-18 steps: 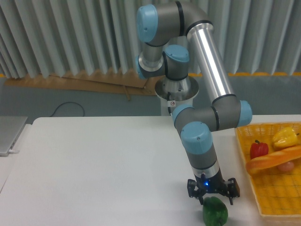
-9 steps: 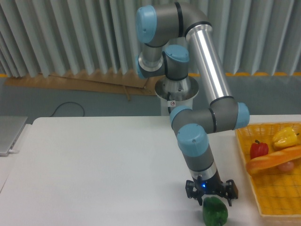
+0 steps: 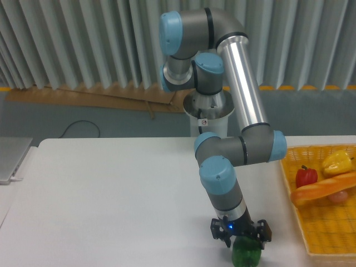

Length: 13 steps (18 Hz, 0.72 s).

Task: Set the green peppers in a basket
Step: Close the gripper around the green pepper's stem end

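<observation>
Camera: gripper [image 3: 240, 238] w/ fingers spread right over pepper [image 3: 246, 253] on table [image 3: 111, 200], set to grab it for basket [image 3: 325, 222].

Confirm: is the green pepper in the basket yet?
No, the green pepper sits on the table under the gripper, left of the basket.
</observation>
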Available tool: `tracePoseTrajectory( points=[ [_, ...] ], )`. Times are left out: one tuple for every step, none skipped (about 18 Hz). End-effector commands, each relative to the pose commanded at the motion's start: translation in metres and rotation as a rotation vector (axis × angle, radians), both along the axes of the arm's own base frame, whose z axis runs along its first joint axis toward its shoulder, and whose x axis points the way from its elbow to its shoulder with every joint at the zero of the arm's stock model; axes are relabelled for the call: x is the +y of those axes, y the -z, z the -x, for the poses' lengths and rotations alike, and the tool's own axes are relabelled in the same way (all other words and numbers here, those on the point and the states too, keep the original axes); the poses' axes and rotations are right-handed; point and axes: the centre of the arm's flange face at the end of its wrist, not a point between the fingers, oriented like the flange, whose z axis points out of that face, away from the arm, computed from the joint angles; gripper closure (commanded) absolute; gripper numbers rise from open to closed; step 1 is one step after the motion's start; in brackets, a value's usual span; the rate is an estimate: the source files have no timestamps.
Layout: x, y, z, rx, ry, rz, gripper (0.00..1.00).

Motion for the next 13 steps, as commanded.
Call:
tracePoseTrajectory(
  points=[
    [0.0000, 0.0000, 0.0000, 0.000, 0.001, 0.000, 0.00],
    [-0.0008, -0.0011, 0.0008, 0.001, 0.000, -0.001, 0.00],
    [-0.0015, -0.0019, 0.0001, 0.001, 0.000, -0.001, 0.00],
    [-0.0015, -0.0019, 0.0001, 0.001, 0.001, 0.000, 0.00],
    [-0.0018, -0.0012, -0.0001, 0.001, -0.007, -0.002, 0.25],
    [-0.0021, 0.0014, -0.0006, -0.004, -0.004, 0.001, 0.29],
    [-0.0021, 0.0014, -0.0006, -0.004, -0.001, 0.002, 0.29],
    [-0.0020, 0.0025, -0.0005, -0.005, -0.001, 0.003, 0.29],
    [-0.0021, 0.0025, -0.0004, -0.004, -0.002, 0.004, 0.31],
    [-0.0023, 0.0034, -0.0008, -0.008, 0.000, 0.006, 0.36],
    [-0.0022, 0.0033, -0.0008, -0.006, -0.001, 0.005, 0.41],
    [-0.0025, 0.0053, -0.0010, -0.010, 0.002, 0.009, 0.41],
    [-0.0025, 0.0053, -0.0010, -0.010, 0.000, 0.008, 0.42]
  ],
)
